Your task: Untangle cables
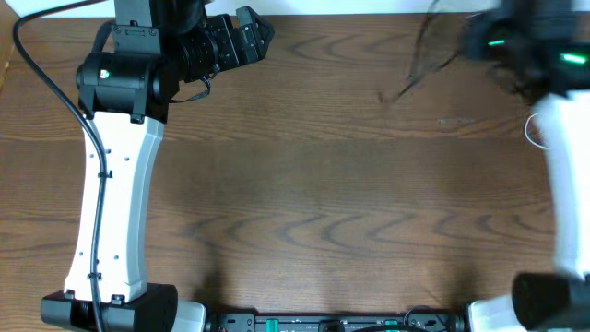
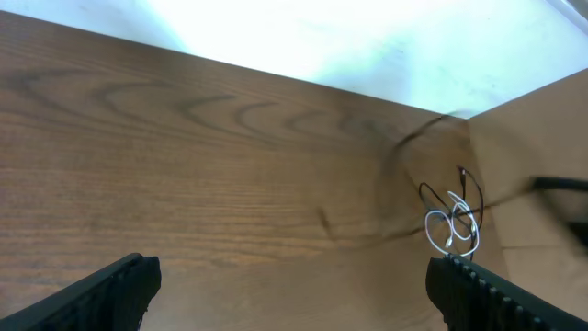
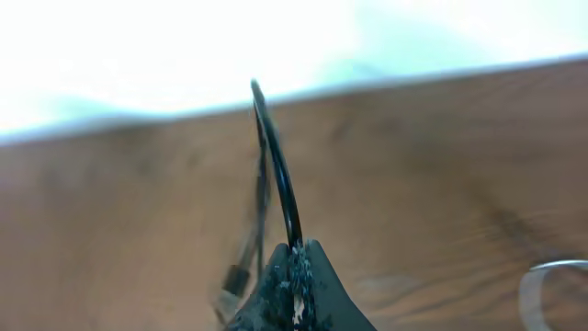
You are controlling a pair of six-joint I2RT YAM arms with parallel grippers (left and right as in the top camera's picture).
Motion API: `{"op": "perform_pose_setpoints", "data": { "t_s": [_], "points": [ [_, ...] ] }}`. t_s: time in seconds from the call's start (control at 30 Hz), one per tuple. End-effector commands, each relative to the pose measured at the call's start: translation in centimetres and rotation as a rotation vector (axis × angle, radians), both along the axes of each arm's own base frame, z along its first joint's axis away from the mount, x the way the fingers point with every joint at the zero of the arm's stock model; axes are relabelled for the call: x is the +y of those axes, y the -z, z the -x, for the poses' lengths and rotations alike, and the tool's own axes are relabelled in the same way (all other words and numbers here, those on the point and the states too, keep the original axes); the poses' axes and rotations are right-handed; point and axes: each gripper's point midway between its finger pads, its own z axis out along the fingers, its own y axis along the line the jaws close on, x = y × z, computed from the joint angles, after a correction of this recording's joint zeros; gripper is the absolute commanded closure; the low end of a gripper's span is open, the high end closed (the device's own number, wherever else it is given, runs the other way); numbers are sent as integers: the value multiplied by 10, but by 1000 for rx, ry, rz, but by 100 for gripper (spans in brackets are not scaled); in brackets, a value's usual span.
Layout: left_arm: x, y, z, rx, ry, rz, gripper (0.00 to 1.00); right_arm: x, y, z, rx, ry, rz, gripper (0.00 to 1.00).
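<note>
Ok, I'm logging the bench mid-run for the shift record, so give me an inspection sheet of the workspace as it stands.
Surface: brown wood-grain table.
Job's things: black cable held up off the table, blurred; white cable looped beside the right arm, black strands crossing it in the left wrist view.
Clutter: nothing seen.
Grippers: left gripper open, empty; right gripper shut on the black cable.
Cables: thick black wire running to the left arm.
Surroundings: bright pale area beyond the table's far edge, no detail visible.
</note>
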Motion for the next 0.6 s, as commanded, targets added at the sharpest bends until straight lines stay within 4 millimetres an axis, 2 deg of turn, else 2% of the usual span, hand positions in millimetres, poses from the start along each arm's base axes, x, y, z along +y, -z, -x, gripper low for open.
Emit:
{"op": "perform_pose_setpoints", "data": {
  "t_s": [0.0, 0.13, 0.23, 0.37, 0.57],
  "points": [
    [3, -4, 1, -23, 4, -21, 3, -64, -37, 13, -87, 160, -4, 99],
    [3, -4, 1, -23, 4, -21, 3, -134, -66, 31, -166, 317, 10, 99],
    [3, -4, 1, -23, 3, -22, 3, -182, -67, 46, -172, 430, 18, 99],
    [10, -1, -1, -21, -32, -50, 3, -228, -48, 63, -116, 541, 14, 99],
    [11, -1, -1, -20, -37, -55, 2, -284, 4, 88, 42, 694, -45, 99]
  ]
}}
